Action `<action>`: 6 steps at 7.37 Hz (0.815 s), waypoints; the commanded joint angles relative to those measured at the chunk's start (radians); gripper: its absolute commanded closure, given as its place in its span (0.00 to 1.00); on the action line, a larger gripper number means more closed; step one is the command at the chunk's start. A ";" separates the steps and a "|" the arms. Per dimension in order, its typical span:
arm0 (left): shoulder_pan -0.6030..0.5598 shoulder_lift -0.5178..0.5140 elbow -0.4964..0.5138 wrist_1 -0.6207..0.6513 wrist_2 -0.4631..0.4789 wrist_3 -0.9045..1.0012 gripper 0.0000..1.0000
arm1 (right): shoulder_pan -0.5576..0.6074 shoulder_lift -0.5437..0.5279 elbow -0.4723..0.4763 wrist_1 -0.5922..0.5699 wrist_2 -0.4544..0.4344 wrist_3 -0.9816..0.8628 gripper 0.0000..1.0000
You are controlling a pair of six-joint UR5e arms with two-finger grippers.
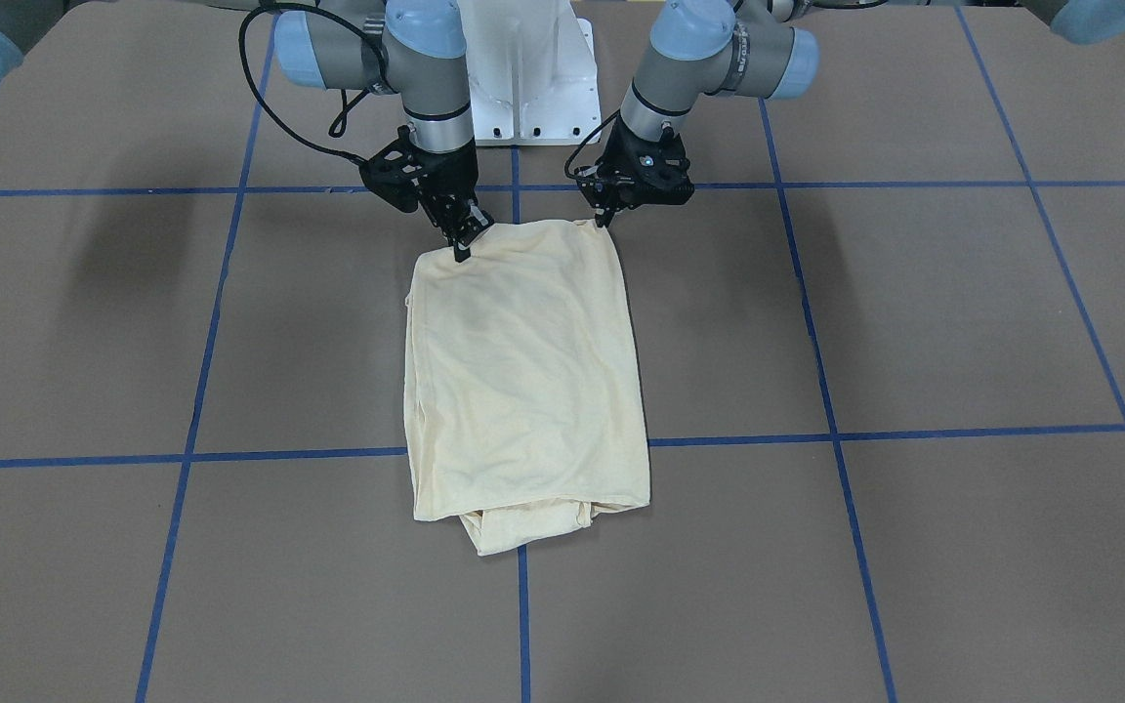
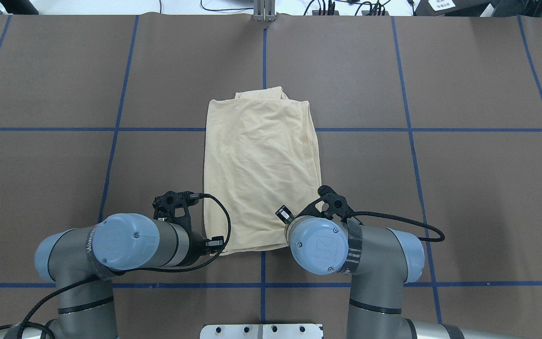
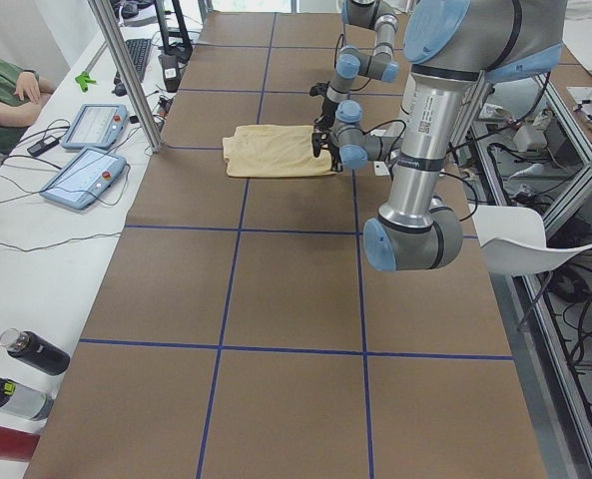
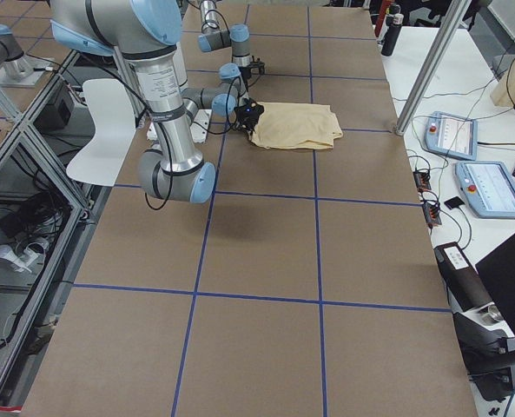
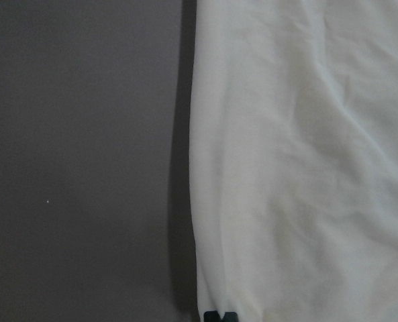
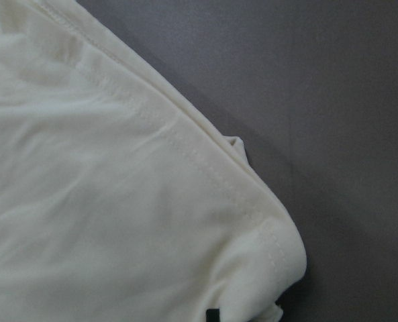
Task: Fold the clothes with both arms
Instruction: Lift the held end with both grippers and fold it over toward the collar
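The shirt (image 1: 523, 371) lies in the middle of the bench (image 1: 914, 322). It's folded lengthwise into one long strip, plain side up, and runs straight away from the robot. At the far end a tucked-under layer (image 1: 514, 532) pokes out past the hem, so the strip isn't quite tidy there.

Both arms are bent down over the end nearest the robot, one at each corner. The left tool (image 1: 605, 219) has its tips pinched close together on its corner. The right tool (image 1: 462, 246) looks nipped shut on the other corner, where the cloth is bunched and lifted slightly. Its wrist camera shows the stitched hem puckering right at the tip. From the wrist cameras I can only see slivers of the fingers, so I'm going mostly by the view from across the bench.

Taking the two corners of one short edge makes sense to me. With both corners held the edge stays taut and square, and the arms can drag the whole strip together toward the robot. I'd say the sideways folds are done and the whole folded shirt is now being dragged toward the robot. The cloth is thin and will sag between the two grips unless the arms move in step.
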 commanded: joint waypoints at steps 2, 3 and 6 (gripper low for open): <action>-0.001 0.001 -0.089 0.003 -0.073 -0.006 1.00 | 0.023 -0.027 0.115 -0.015 0.022 0.000 1.00; 0.000 0.003 -0.112 0.003 -0.073 -0.036 1.00 | -0.023 -0.069 0.190 -0.049 0.021 0.005 1.00; 0.066 0.008 -0.284 0.105 -0.110 -0.109 1.00 | -0.120 -0.084 0.433 -0.260 0.015 0.071 1.00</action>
